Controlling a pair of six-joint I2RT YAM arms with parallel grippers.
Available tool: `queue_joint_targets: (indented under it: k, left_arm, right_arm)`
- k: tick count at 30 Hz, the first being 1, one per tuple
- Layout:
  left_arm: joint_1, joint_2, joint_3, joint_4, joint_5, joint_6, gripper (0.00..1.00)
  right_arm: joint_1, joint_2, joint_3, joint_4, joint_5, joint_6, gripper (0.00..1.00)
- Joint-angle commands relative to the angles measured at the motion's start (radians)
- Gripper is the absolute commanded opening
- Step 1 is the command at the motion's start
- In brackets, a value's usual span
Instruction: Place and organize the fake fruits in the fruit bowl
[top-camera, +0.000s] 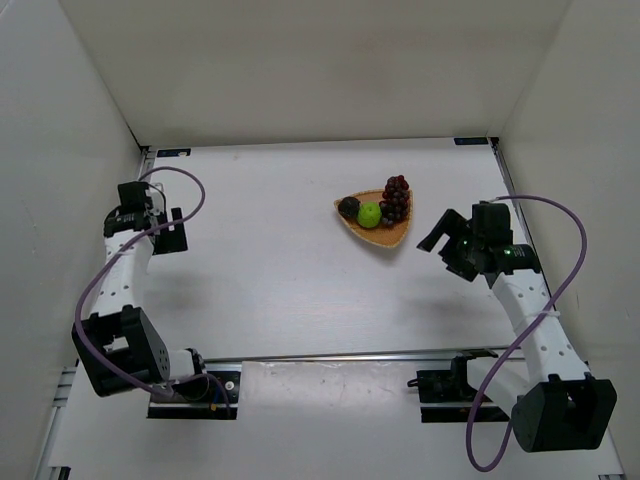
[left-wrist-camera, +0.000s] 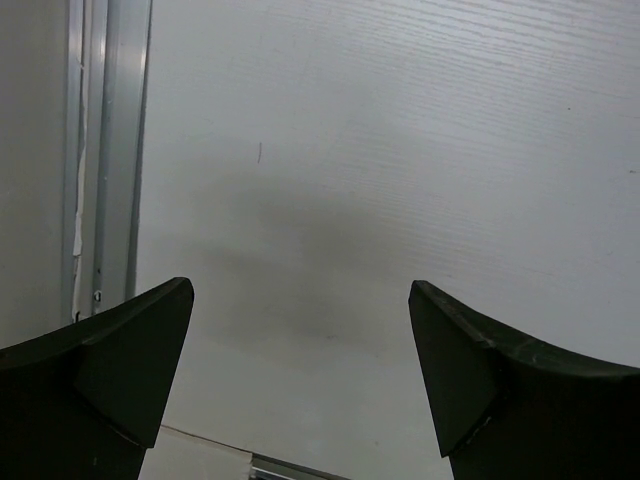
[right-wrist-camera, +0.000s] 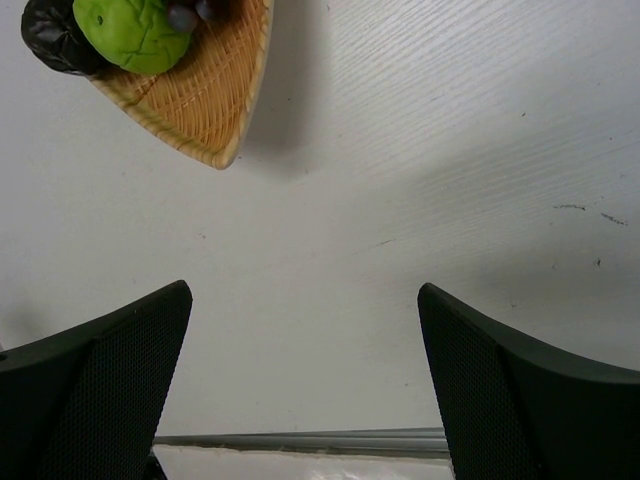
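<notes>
The tan wicker fruit bowl sits right of the table's middle. In it lie the green apple, the dark purple-black fruit at its left and the red-purple grape bunch at its back right. The right wrist view shows the bowl, the apple and the dark fruit at the top left. My right gripper is open and empty, just right of the bowl; it also shows in the right wrist view. My left gripper is open and empty at the far left, over bare table.
White walls enclose the table on the left, back and right. A metal rail runs across the near edge by the arm bases. A metal strip runs along the table's left edge in the left wrist view.
</notes>
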Motion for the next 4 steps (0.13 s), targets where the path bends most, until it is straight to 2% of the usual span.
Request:
queue_joint_targets:
  k: [1,4]
  left_arm:
    - [0.014,-0.009,0.022,0.004,0.06,-0.027,1.0]
    - [0.014,-0.009,0.031,0.004,0.117,-0.027,1.0]
  right_arm:
    - [-0.003,-0.032,-0.007,0.017,0.007,0.008,0.98]
    - [-0.003,-0.032,-0.016,0.017,0.018,-0.001,0.98]
